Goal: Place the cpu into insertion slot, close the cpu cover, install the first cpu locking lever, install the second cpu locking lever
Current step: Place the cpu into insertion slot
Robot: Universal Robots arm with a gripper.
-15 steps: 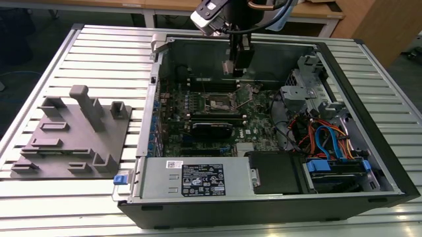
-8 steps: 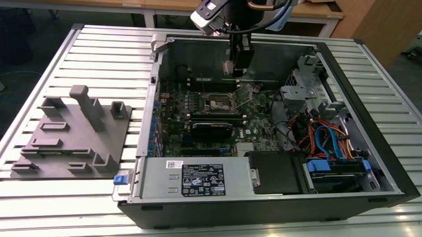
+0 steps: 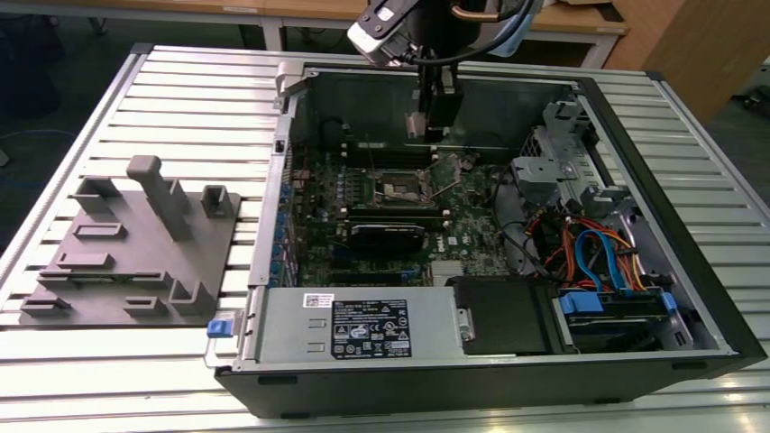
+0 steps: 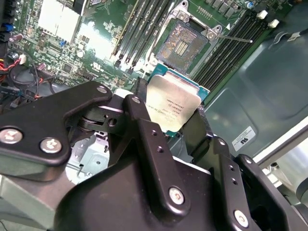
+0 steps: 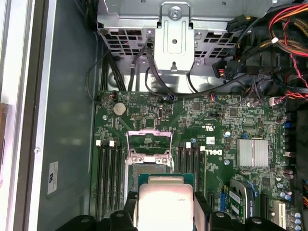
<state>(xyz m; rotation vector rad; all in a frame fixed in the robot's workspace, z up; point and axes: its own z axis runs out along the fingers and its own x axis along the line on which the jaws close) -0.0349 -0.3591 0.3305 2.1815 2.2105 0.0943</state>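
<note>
Open case [image 3: 481, 383] on slatted table [image 3: 180, 90]. Grey fixture [image 3: 132, 271] on table beside case, toward exterior view's left. Power supply [image 3: 349, 329] inside case; orange, blue cables [image 3: 596, 257] toward exterior view's right. Silver heatsink [image 5: 252, 153].

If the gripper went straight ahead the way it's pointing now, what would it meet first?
Most likely the open insertion slot, which lies just beyond the cpu held in the gripper. Depth is unclear, so the chip could land slightly beside it on the motherboard.
</note>
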